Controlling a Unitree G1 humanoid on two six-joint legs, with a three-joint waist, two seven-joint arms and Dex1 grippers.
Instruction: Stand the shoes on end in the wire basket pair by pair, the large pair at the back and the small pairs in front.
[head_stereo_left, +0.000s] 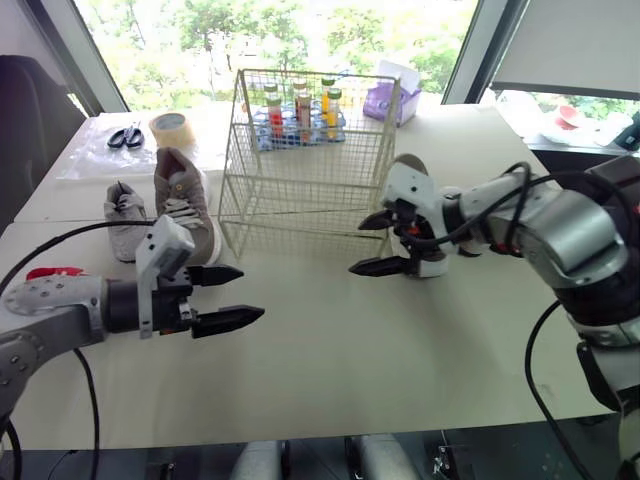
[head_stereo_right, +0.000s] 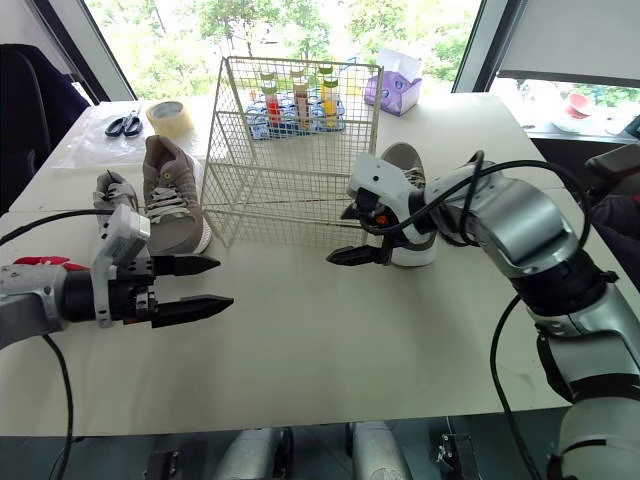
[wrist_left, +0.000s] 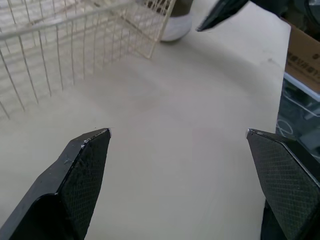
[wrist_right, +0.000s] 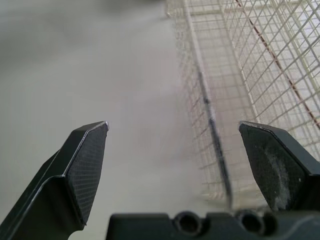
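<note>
The cream wire basket (head_stereo_left: 300, 170) stands mid-table with no shoes inside. Left of it lie a large tan sneaker (head_stereo_left: 185, 200) and, further left, a small grey shoe (head_stereo_left: 124, 220). An olive shoe with a white sole (head_stereo_right: 398, 160) stands at the basket's right side. My right gripper (head_stereo_left: 358, 245) hangs open just in front of that shoe, near the basket's right front corner, holding nothing. My left gripper (head_stereo_left: 250, 293) is open and empty over bare table, in front of the tan sneaker. The left wrist view shows the basket (wrist_left: 75, 40) and the shoe's sole (wrist_left: 177, 27) ahead.
Behind the basket is a blue rack of bottles (head_stereo_left: 300, 115). A tape roll (head_stereo_left: 172, 127) and scissors (head_stereo_left: 125, 137) lie at the back left, a purple box (head_stereo_left: 385, 95) at the back right. A red object (head_stereo_left: 50, 272) sits at the table's left edge.
</note>
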